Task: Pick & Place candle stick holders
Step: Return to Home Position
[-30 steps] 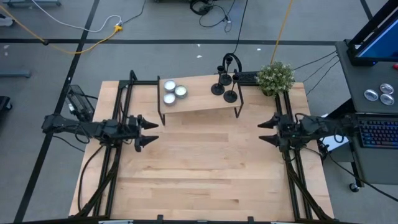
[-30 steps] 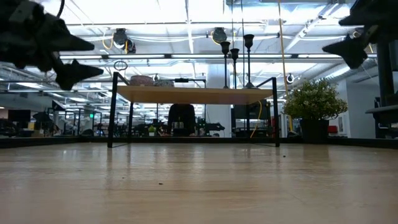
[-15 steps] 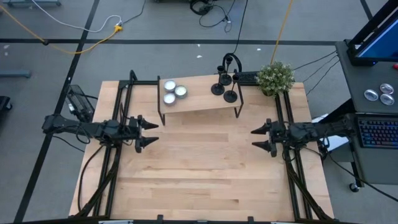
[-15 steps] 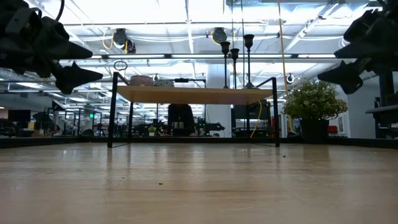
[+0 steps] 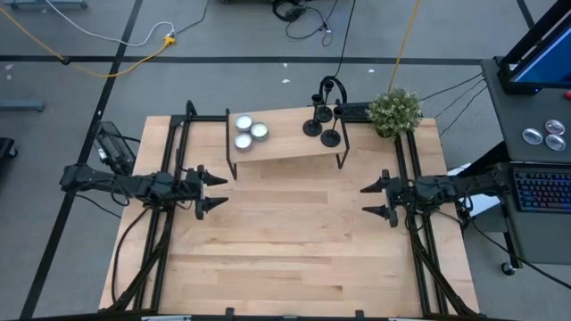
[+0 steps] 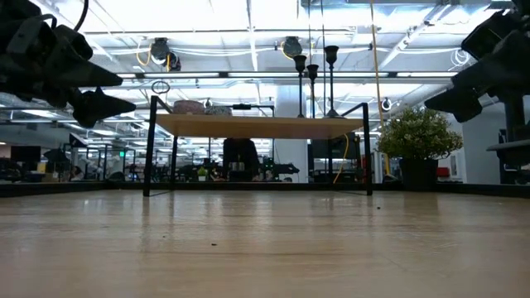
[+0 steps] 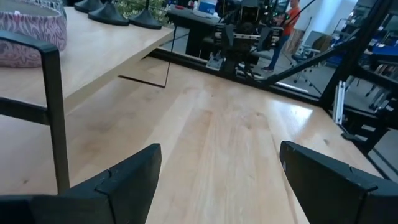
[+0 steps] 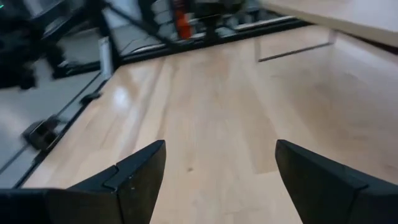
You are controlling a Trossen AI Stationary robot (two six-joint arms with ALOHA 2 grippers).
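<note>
Looking down from above, we see the three black candle stick holders (image 5: 312,128) standing close together on the right end of the small wooden shelf (image 5: 285,148) in the upper middle of the frame. Three tealight candles (image 5: 249,131) cluster on its left end, and a potted plant (image 5: 394,110) sits just right of it. We find the left gripper (image 5: 219,190) at centre left and the right gripper (image 5: 364,201) at centre right, facing each other above the table (image 5: 294,254), each with fingers spread wide and holding nothing.
</note>
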